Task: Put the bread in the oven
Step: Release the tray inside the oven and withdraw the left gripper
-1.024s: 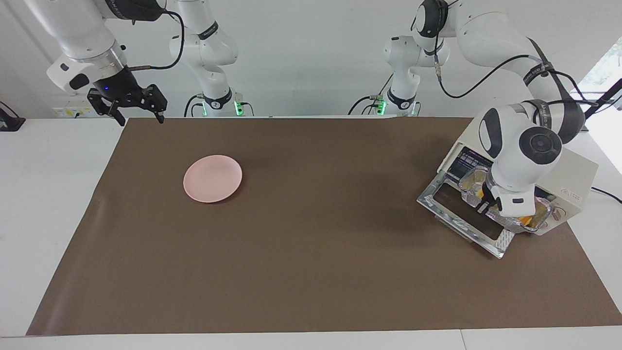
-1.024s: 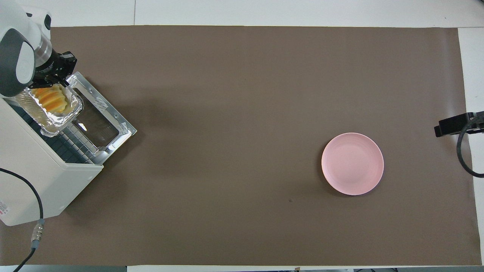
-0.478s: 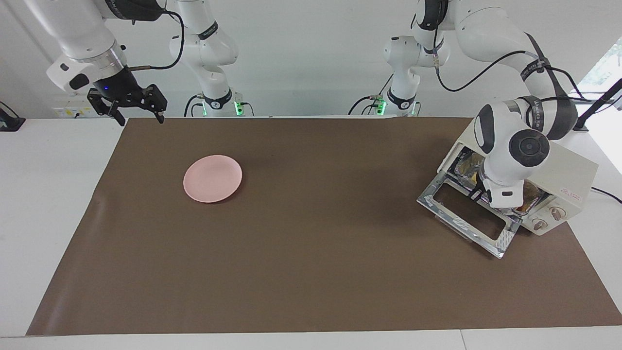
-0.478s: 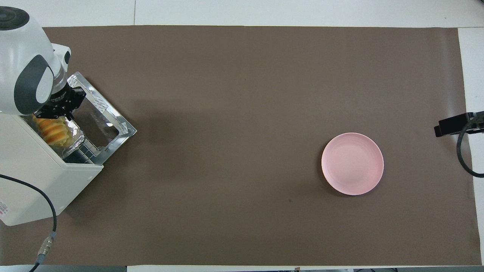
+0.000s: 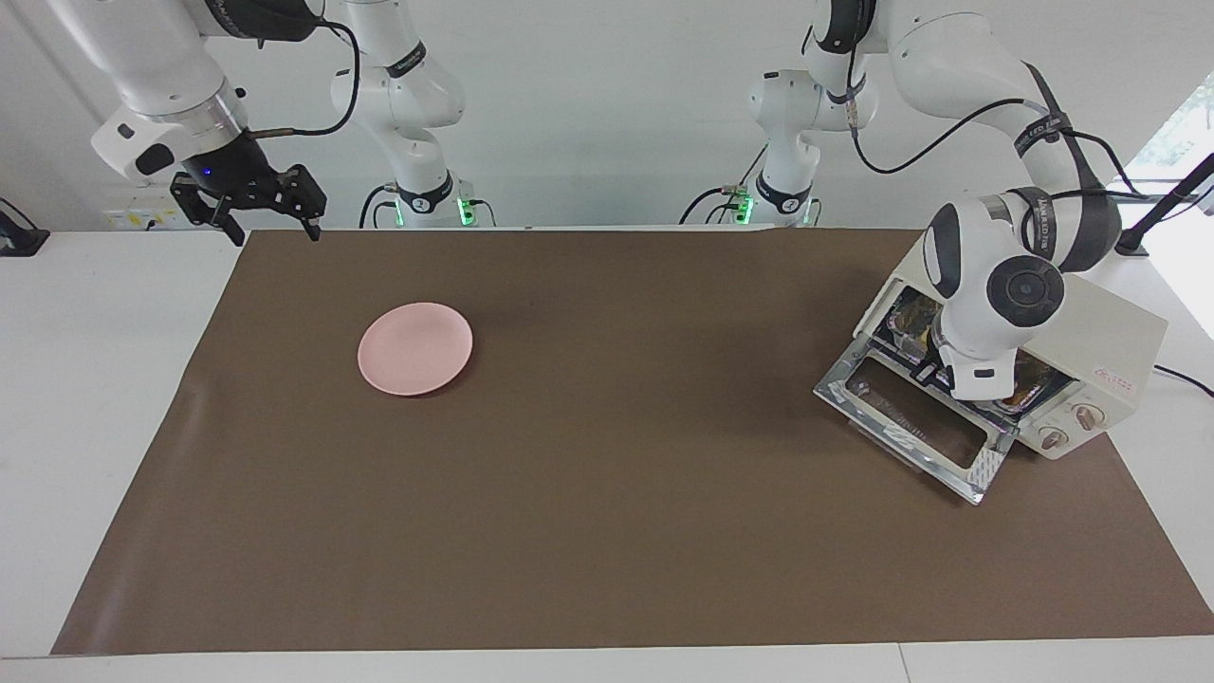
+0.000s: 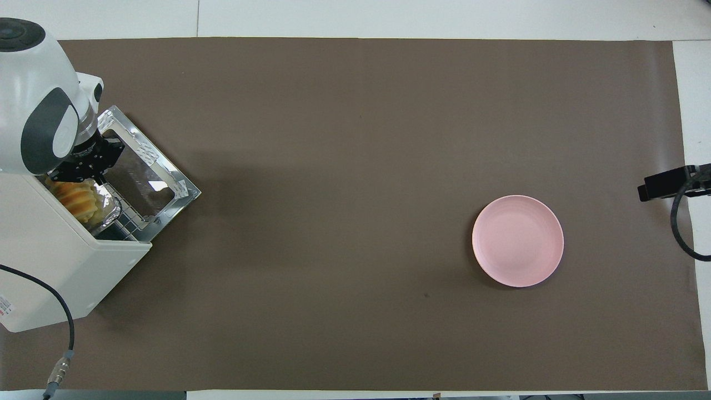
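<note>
1. Since a second ago, the foil tray (image 6: 108,214) with the bread (image 6: 75,195) has gone from hanging over the dropped door into the oven (image 6: 55,261), and the left arm's wrist has followed it to the mouth; the right arm and the pink plate (image 5: 414,348) have not moved.

2. Facing view: the oven (image 5: 1105,332) sits at about 3 o'clock on the brown mat (image 5: 607,531), at the left arm's end of the table, its glass door (image 5: 910,422) folded down flat. The left arm's white wrist covers the opening, so the left gripper (image 5: 934,375) barely shows. The right gripper (image 5: 270,228) hangs with fingers spread over the mat's corner at about 10 o'clock, waiting. White table (image 5: 95,379) borders the mat, and a pale wall stands at 12 o'clock.

3. Overhead view: the oven is at about 9 o'clock. The bread lies in the foil tray on the wire rack, much of it showing in the oven's open mouth. The left gripper (image 6: 89,169) is at the tray's rim with its fingertips pressed together; whether it pinches the foil I cannot tell. The plate (image 6: 517,240) lies at about 3 o'clock, well apart from the oven.
</note>
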`<state>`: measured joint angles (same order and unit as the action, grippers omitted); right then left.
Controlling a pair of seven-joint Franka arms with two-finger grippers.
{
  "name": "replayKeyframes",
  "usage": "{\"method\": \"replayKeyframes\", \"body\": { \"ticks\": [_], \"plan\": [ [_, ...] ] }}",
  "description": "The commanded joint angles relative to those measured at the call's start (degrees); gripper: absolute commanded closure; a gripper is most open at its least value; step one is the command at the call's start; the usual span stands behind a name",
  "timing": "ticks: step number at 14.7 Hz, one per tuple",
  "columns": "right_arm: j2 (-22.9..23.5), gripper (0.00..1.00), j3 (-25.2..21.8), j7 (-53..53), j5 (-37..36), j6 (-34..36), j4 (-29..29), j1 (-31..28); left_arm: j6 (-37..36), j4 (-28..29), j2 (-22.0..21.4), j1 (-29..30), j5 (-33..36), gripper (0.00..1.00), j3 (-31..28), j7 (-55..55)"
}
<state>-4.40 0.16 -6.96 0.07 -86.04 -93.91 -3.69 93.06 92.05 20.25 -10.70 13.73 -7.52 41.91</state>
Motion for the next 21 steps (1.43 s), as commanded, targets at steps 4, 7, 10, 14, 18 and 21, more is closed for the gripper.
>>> {"method": "replayKeyframes", "body": {
  "ticks": [4, 7, 10, 14, 18, 21],
  "plan": [
    [-1.2, 0.00, -0.1, 0.6, -0.2, 0.1, -1.4, 0.2, 5.2, 7.3, -4.1, 0.8, 1.5, 1.00, 0.0, 0.6],
    [-1.2, 0.00, -0.2, 0.6, -0.2, 0.1, -1.4, 0.2, 5.5, 7.4, -4.2, 1.3, 1.6, 1.00, 0.0, 0.5],
    [-1.2, 0.00, -0.2, 0.6, -0.2, 0.1, -1.4, 0.2, 5.5, 7.4, -4.2, 1.3, 1.7, 0.40, 0.0, 0.5],
    [-1.2, 0.00, -0.2, 0.6, -0.2, 0.1, -1.4, 0.2, 6.1, 5.8, -3.6, 0.2, 4.3, 0.00, 0.2, 0.4],
    [-1.2, 0.00, -0.2, 0.6, -0.2, 0.1, -1.4, 0.2, 7.3, 2.2, -3.1, -1.9, 4.3, 0.00, 0.4, -2.3],
    [-1.2, 0.00, -0.2, 0.6, -0.2, 0.1, -1.4, 0.2, 6.5, -4.0, -3.0, -2.2, 3.7, 0.00, 0.4, -7.3]
  ]
}}
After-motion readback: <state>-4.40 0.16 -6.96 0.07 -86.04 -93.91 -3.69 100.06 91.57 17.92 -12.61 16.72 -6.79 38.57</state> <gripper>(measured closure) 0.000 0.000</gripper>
